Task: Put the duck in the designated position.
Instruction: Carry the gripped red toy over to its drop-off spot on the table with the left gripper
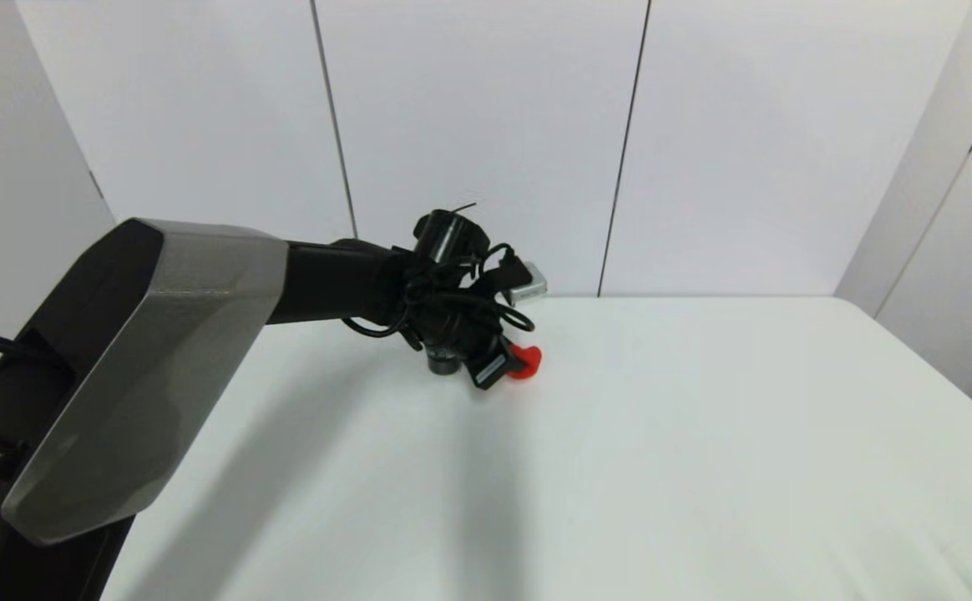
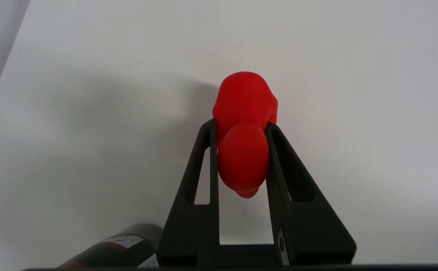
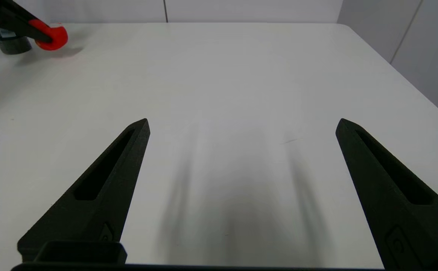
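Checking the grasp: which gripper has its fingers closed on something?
The left gripper: it pinches the red duck, while the right gripper is spread open, holding nothing.

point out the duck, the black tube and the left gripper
duck [image 2: 243,158] left wrist view, on its round head
black tube [image 2: 110,250] left wrist view, on its label
left gripper [image 2: 241,126] left wrist view, midway between fingertips

Bright, even overhead light; soft shadows fall on the table [image 1: 703,467].

Black tube [image 2: 117,250] mostly behind left tool [image 2: 241,126].
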`<action>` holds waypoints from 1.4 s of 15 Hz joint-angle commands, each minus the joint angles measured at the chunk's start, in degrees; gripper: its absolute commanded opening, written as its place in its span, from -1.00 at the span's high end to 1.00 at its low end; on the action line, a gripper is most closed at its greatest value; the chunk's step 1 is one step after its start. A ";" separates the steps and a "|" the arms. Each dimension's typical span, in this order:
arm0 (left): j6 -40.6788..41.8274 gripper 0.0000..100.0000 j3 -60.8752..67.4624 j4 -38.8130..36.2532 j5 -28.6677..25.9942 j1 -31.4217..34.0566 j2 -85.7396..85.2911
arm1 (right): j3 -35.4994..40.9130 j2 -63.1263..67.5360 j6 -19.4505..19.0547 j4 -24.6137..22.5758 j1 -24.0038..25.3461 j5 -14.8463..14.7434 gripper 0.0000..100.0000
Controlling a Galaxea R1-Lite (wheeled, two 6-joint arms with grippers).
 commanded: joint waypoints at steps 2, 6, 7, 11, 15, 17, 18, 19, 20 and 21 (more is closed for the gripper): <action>-0.59 1.00 -0.92 -0.12 1.64 0.03 1.01 | 0.00 0.07 -0.06 -0.02 0.01 0.01 -1.00; -0.77 1.00 -4.08 -0.12 1.82 0.03 2.77 | 0.00 0.07 -0.06 -0.02 0.01 0.01 -1.00; -1.29 1.00 -4.52 -0.12 1.82 0.03 2.94 | 0.00 0.07 0.03 -0.02 0.01 0.01 -1.00; -2.00 1.00 -4.61 -1.35 1.82 0.03 3.56 | 0.00 0.07 -0.06 -0.02 0.01 0.01 -1.00; -2.79 1.00 -4.61 -1.97 1.82 -0.06 3.91 | 0.00 0.07 0.03 -0.02 0.01 0.01 -1.00; -2.88 -1.00 -4.61 -2.58 1.82 -0.06 4.17 | 0.00 0.07 -0.06 -0.02 0.01 0.01 -1.00; -3.14 -1.00 -4.61 -2.58 1.82 -0.06 4.17 | 0.00 0.07 0.03 -0.02 0.01 0.01 -1.00; -3.14 -1.00 -4.61 -2.67 1.73 -0.06 4.17 | 0.00 0.07 0.03 -0.02 0.01 0.01 -1.00; -3.05 -1.00 -4.61 -2.58 1.73 -0.06 4.09 | 0.00 0.07 0.03 -0.02 0.01 0.01 -1.00; -3.14 -1.00 -4.61 -2.58 1.73 -0.24 3.91 | 0.00 0.07 -0.06 -0.02 0.01 0.01 -1.00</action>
